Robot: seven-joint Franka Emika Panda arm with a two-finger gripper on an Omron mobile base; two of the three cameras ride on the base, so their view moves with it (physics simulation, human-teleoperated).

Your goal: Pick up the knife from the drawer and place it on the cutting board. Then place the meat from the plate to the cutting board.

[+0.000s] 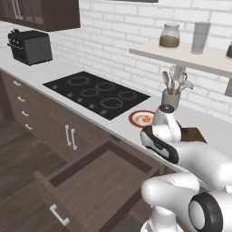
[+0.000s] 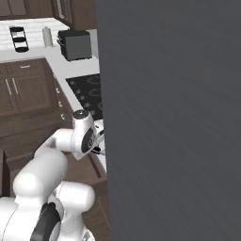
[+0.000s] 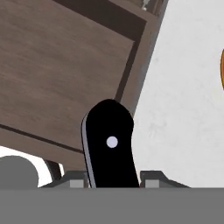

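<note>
In the hand view the knife's dark handle (image 3: 109, 144) with its silver rivet stands up between my gripper's (image 3: 111, 180) fingertips; the gripper is shut on it and the blade is hidden. Beneath it lie the open drawer (image 3: 57, 74) and the white counter (image 3: 183, 109). From the left base view, the wide drawer (image 1: 99, 181) is pulled out below the counter. The plate (image 1: 136, 115) with the orange meat (image 1: 146, 119) sits behind my arm. A corner of the dark cutting board (image 1: 195, 134) shows to its right, partly covered by the arm.
A black cooktop (image 1: 97, 93) lies left of the plate, with a toaster (image 1: 31, 46) further back. A utensil holder (image 1: 171, 95) stands behind the plate under a shelf (image 1: 181, 56) with jars. A flat grey panel (image 2: 169, 117) blocks the right base view's right half.
</note>
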